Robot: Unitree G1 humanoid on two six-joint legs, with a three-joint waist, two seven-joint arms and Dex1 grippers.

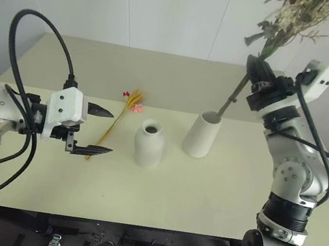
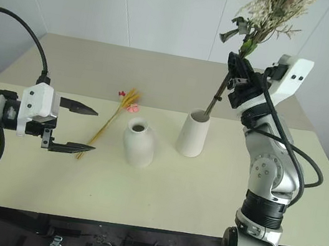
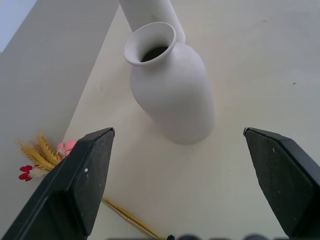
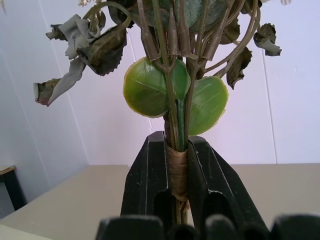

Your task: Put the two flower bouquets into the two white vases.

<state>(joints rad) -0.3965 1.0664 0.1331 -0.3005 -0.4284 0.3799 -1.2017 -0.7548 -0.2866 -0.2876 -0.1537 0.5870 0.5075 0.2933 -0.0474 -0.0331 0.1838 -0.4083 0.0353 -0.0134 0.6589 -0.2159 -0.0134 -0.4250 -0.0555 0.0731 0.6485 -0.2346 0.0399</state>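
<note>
The right gripper [image 4: 176, 165] clamps the bushy greenery bouquet [image 1: 289, 21], stem tip in the tall white tapered vase [image 1: 202, 134]; the left gripper [image 1: 101, 131] gapes wide beside the slim yellow-stemmed bouquet [image 1: 121, 116], facing the short round-shouldered white vase [image 1: 148, 144]

— What is getting cut off above the right gripper [image 4: 177, 165]?
— The bushy bouquet [image 1: 295, 22]; its blooms are running past the picture's top edge.
— And below that gripper?
— The stem's lower end is disappearing inside the tall vase [image 1: 201, 135].
— Near the left gripper [image 1: 103, 130]?
— The slim bouquet [image 1: 123, 115]; its stem ends are peeking out below the lower finger.
</note>
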